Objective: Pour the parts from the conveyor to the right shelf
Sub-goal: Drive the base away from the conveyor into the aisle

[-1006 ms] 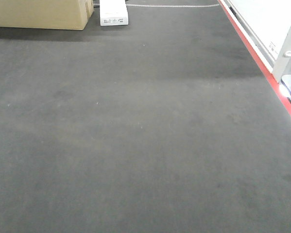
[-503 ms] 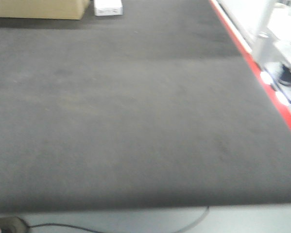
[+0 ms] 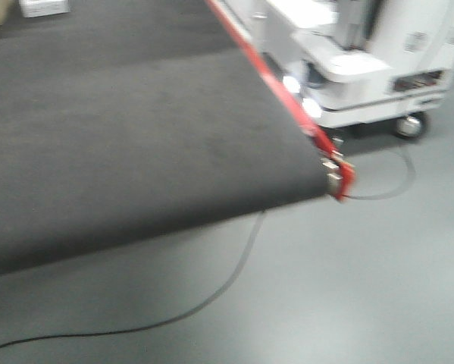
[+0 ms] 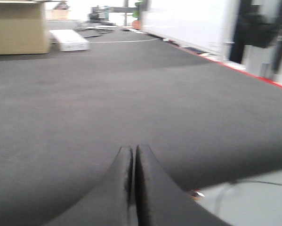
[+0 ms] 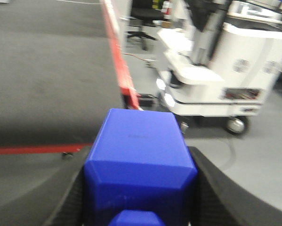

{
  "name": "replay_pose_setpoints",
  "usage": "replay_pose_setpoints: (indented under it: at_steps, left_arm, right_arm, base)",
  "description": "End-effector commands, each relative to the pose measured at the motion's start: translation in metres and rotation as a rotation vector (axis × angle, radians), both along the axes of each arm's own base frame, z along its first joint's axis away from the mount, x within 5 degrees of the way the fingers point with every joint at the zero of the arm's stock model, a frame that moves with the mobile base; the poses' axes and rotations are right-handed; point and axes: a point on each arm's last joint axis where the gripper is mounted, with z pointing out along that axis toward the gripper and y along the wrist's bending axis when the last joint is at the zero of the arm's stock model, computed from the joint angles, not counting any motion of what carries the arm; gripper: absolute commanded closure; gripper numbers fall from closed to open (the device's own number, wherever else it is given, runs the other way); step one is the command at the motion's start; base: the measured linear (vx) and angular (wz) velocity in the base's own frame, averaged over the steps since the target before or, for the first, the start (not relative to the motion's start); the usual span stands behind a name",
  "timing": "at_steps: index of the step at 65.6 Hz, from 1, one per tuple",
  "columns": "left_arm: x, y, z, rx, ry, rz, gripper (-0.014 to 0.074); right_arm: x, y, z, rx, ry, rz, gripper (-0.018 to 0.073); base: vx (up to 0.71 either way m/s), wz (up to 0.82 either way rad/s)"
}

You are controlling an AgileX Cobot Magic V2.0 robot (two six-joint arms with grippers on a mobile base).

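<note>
Over the conveyor [image 3: 136, 129], the left gripper [image 4: 133, 157] hangs with its jaws pressed together on nothing. Just off the conveyor's red-striped edge, the right gripper [image 5: 141, 197] clamps the blue part [image 5: 138, 150] between its fingers [image 5: 72, 197]. It is the only part in sight, and the right shelf is not in view. The smeared views suggest a moving base, so a jolt could shake the part loose onto the floor beyond the conveyor. Right of the conveyor stands a white wheeled machine [image 3: 363, 68] — a wide swing risks a bump.

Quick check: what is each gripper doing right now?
Left gripper: shut, nothing held.
Right gripper: shut on the blue part.
</note>
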Motion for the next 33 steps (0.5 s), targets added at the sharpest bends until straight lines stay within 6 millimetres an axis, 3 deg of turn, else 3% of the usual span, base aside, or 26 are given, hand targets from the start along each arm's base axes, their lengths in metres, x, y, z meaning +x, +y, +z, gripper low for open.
replay_pose_setpoints:
  at_steps: [1, 33]
  left_arm:
    - [0.0008, 0.0001, 0.0129, -0.014, -0.084, 0.003, 0.0602]
    - [0.0008, 0.0001, 0.0129, -0.014, -0.084, 0.003, 0.0602]
  right_arm:
    - [0.0013, -0.0014, 0.0154, -0.005, -0.098, -0.015, 0.0564]
    - [0.0013, -0.0014, 0.0154, -0.005, -0.098, -0.015, 0.0564]
  base:
    - [-0.40, -0.65]
    - [-0.36, -0.59]
